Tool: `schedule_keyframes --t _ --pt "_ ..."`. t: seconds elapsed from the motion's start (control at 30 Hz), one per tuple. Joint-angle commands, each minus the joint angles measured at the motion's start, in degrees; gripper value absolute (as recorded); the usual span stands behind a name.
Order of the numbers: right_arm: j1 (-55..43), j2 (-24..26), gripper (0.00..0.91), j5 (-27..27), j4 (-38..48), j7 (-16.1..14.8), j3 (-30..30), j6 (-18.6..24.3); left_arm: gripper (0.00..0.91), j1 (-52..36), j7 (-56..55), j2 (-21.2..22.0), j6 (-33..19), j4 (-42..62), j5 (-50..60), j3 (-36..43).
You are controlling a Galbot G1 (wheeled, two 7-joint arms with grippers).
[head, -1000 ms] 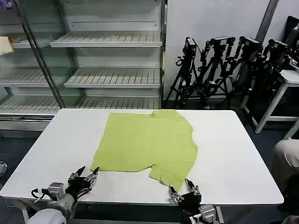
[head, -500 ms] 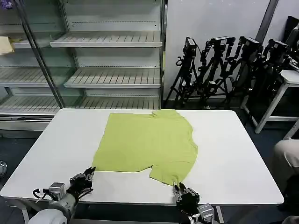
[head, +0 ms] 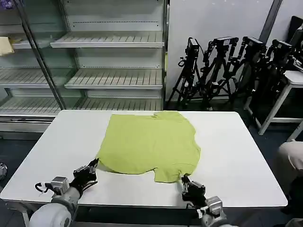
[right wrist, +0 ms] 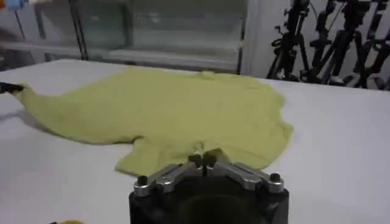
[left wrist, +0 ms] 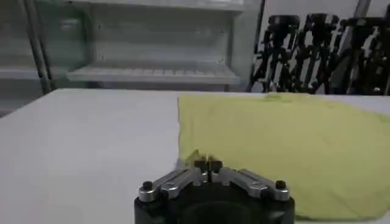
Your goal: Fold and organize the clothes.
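T-shirt (head: 150, 144) lies spread on the white desk (head: 236, 161), near edge slightly bunched. Left gripper (head: 91, 166) at the shirt's near-left corner, fingers (left wrist: 200, 162) pressed together, pinching the hem. Right gripper (head: 184, 181) at the near-right sleeve edge, fingers (right wrist: 195, 160) closed on the fabric. Both pinched corners sit close above the desk

Head camera high above table (head: 246, 156); wrist cameras low, near, facing shelves (head: 113, 75).
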State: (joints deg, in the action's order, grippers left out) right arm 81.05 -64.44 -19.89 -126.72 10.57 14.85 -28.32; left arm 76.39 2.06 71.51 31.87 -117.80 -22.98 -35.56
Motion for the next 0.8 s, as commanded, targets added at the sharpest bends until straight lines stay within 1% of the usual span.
schedule_keyframes --t 0.03,0.17,0.27,0.47,0.57,0.8 --pt "-15.48 0.27 0.0 -7.89 9.91 -1.63 1.6 -1.0 0.02 -11.74 -2.2 0.58 -0.58 7.59 -1.53 3.74" --pt "-18.97 -0.51 0.0 -6.72 15.35 -3.55 1.0 0.15 0.02 -14.97 -2.98 1.33 -1.24 11.48 -1.55 4.75" --pt "-21.37 -1.43 0.0 -4.62 18.9 -5.06 0.18 1.62 0.02 -17.29 -3.36 1.33 -1.85 14.64 -1.82 4.8" --pt "-24.21 -3.1 0.0 -2.78 22.61 -6.98 -0.68 3.22 0.02 -19.28 -3.24 1.17 -2.37 18.59 -1.76 5.62" --pt "-25.23 -3.75 0.0 -1.43 24.02 -7.74 -0.91 3.91 0.02 -19.35 -3.02 1.16 -2.37 19.53 -1.47 6.29" --pt "-27.15 -4.66 0.0 -0.12 27.31 -8.19 -1.07 4.84 0.02 -19.87 -2.79 1.28 -2.78 21.09 -1.16 6.46"
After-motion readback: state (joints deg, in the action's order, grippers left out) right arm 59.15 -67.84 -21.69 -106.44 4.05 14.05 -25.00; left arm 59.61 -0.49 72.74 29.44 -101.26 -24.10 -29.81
